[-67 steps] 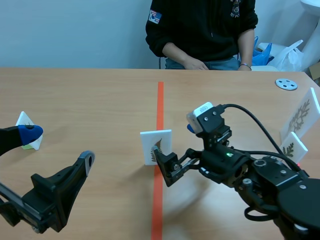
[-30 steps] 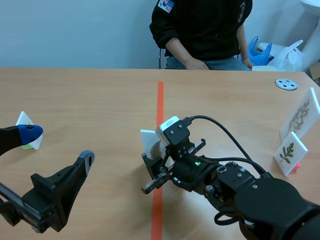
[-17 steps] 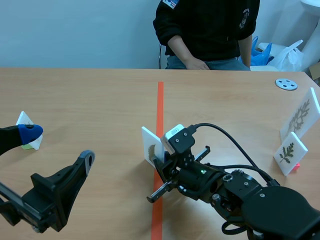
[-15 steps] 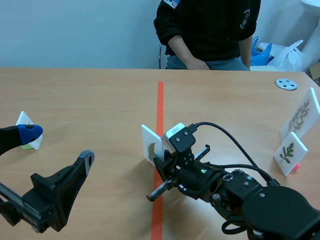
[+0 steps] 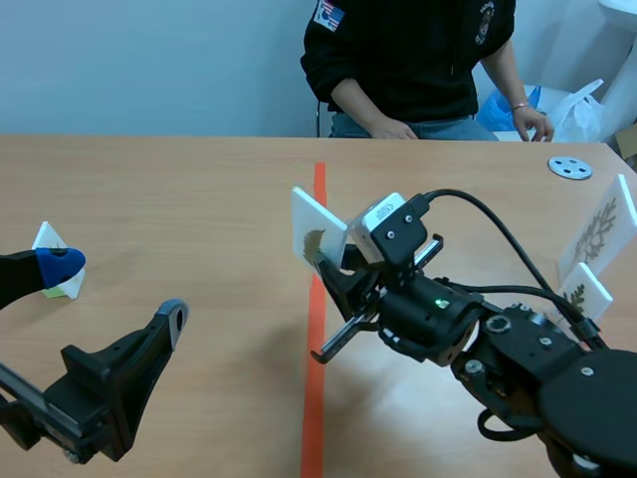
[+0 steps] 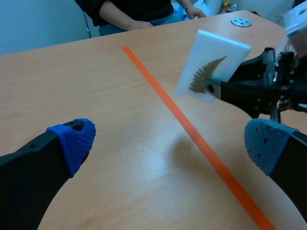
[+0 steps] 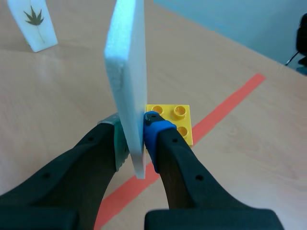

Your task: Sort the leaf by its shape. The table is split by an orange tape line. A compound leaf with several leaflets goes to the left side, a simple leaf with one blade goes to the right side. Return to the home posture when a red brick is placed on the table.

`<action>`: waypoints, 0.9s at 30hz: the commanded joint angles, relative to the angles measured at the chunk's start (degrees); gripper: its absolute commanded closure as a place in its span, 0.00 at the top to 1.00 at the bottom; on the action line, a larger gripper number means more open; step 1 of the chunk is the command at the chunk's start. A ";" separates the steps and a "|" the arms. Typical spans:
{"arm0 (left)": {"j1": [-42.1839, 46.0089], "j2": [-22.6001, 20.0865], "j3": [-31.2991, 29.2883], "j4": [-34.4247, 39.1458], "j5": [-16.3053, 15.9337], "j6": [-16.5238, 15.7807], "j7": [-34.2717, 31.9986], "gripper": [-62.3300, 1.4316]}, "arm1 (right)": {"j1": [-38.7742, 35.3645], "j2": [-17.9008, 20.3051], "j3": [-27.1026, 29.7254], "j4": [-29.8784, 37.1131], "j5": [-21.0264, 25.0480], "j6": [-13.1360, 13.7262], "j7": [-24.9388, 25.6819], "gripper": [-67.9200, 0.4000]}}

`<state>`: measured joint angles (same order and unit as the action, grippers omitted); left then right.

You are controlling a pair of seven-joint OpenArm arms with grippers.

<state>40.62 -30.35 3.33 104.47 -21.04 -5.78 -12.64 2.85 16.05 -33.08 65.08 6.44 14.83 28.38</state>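
Note:
A white card [image 5: 317, 237] printed with a brown feathery leaf hangs tilted above the orange tape line [image 5: 316, 339]. My right gripper [image 5: 334, 267] is shut on the card's lower edge. In the right wrist view the card [image 7: 127, 72] stands edge-on between the pads [image 7: 152, 125], with a yellow brick [image 7: 175, 122] just behind it. The left wrist view shows the card's face [image 6: 211, 67] and the right gripper [image 6: 225, 89] holding it. My left gripper [image 5: 119, 289] stands open near the table's front left, with nothing between its fingers.
A small white leaf card [image 5: 55, 261] stands at the left, beside the left gripper's far finger. Two more leaf cards [image 5: 600, 231] [image 5: 585, 292] stand at the right edge. A grey disc [image 5: 570, 167] lies at the back right. A person sits across the table, one hand [image 5: 532, 121] near the bags.
The right gripper shut on the leaf card and raised it off the table above the tape line. The person's arm moved toward the right. The left arm kept still.

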 commanded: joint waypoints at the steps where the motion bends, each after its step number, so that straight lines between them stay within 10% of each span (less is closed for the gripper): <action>1: -0.17 -0.13 -0.13 0.44 -0.35 0.04 -1.22 1.00 | -1.01 1.46 1.88 3.13 0.42 -0.04 0.02 0.05; 10: -0.17 -0.13 -0.13 0.44 -0.35 0.04 -1.22 1.00 | -10.29 7.15 10.43 15.93 4.37 0.57 -3.08 0.05; 27: -0.17 -0.13 -0.13 0.44 -0.35 0.04 -1.22 1.00 | -30.77 11.89 32.68 28.37 17.66 12.31 -8.15 0.05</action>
<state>40.62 -30.35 3.33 104.47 -21.06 -5.78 -12.64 -28.32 27.18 -1.02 92.79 23.09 26.76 19.20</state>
